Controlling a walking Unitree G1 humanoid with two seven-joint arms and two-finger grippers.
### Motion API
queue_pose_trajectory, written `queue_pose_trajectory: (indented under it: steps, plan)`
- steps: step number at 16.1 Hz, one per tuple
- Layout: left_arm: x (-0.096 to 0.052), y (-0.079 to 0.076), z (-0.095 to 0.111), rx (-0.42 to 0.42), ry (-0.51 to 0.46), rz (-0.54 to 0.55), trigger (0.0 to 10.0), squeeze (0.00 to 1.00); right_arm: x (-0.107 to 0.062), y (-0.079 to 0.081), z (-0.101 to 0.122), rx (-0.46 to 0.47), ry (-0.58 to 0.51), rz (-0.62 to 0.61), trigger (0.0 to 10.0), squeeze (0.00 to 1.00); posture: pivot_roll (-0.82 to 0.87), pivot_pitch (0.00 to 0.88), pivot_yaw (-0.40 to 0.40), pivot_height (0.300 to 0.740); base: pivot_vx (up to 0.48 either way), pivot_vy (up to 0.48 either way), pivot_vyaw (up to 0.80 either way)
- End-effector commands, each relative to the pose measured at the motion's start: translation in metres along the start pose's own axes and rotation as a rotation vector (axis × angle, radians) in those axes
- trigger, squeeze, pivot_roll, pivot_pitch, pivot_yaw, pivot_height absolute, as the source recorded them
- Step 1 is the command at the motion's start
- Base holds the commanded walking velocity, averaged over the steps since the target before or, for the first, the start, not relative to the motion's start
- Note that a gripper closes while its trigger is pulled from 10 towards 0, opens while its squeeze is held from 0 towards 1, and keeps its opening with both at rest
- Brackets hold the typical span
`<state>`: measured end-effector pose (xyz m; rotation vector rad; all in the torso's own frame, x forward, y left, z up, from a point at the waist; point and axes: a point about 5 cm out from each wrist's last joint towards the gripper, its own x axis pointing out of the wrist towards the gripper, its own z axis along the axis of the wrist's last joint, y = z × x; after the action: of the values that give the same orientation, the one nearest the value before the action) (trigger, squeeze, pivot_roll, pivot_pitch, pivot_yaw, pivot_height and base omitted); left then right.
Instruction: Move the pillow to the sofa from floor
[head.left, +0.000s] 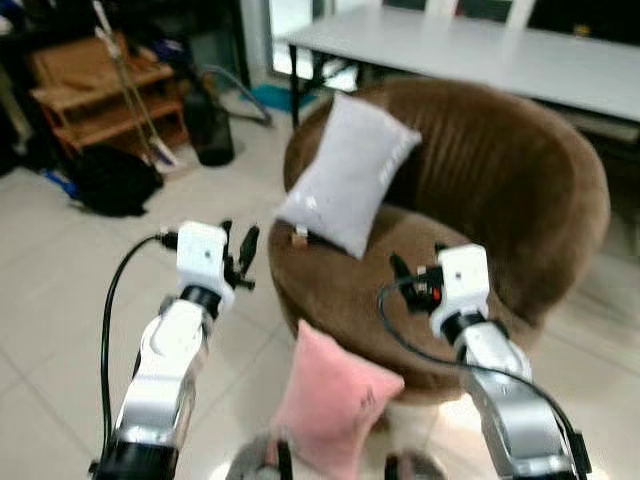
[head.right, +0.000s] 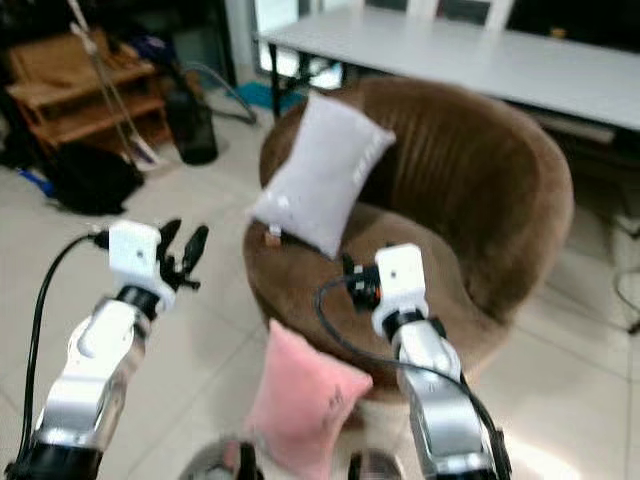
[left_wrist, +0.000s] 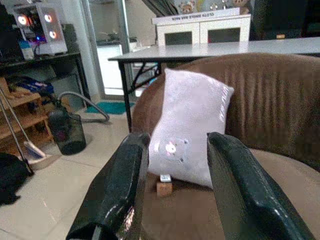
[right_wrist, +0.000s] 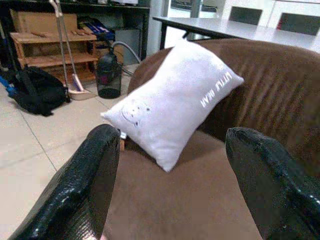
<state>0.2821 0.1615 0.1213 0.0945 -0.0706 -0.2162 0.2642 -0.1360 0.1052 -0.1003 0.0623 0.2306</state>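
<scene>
Pale glossy floor tiles (head.left: 60, 330) spread beneath a long white table on black legs (head.left: 480, 50). A wooden slatted shelf rack (head.left: 100, 95) stands at the left wall (a broom leans against it), near a black backpack (head.left: 112, 180) and dark mesh bin (left_wrist: 67, 135).

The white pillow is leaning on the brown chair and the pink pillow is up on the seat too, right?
Not quite. The white pillow does lean on the brown chair, but the pink pillow is down on the floor against the chair's front. The left eye view shows it low, between both open pincers.
</scene>
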Motion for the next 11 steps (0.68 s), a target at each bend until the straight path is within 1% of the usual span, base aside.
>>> queue_pose_trajectory:
  steps: [1, 3, 8, 11]
  plan:
    - [-0.0007, 0.0024, 0.0002, 0.0, 0.002, 0.019, 10.0, 0.0, 0.0, -0.0007, 0.0019, -0.001, 0.003, 0.009, 10.0, 0.0, -0.03, 0.002, 0.031, 0.63, 0.0, 0.0, 0.0]
    - [-0.001, 0.0023, 0.0006, 0.007, -0.005, 0.023, 10.0, 0.0, -0.0001, -0.0008, 0.0024, -0.006, 0.0, 0.013, 10.0, 0.0, -0.03, 0.005, 0.029, 0.615, 0.0, 0.0, 0.0]
    - [-0.0031, 0.0034, -0.0001, 0.0, -0.01, 0.035, 10.0, 0.0, 0.0002, -0.0019, 0.003, -0.014, 0.004, 0.011, 10.0, 0.0, -0.04, 0.017, 0.017, 0.615, 0.0, 0.0, 0.0]
    - [-0.0053, 0.0036, -0.0023, 0.0, -0.001, 0.038, 10.0, 0.0, 0.0008, -0.003, 0.0029, -0.019, 0.01, 0.003, 10.0, 0.0, -0.04, 0.019, 0.015, 0.615, 0.341, 0.0, 0.0]
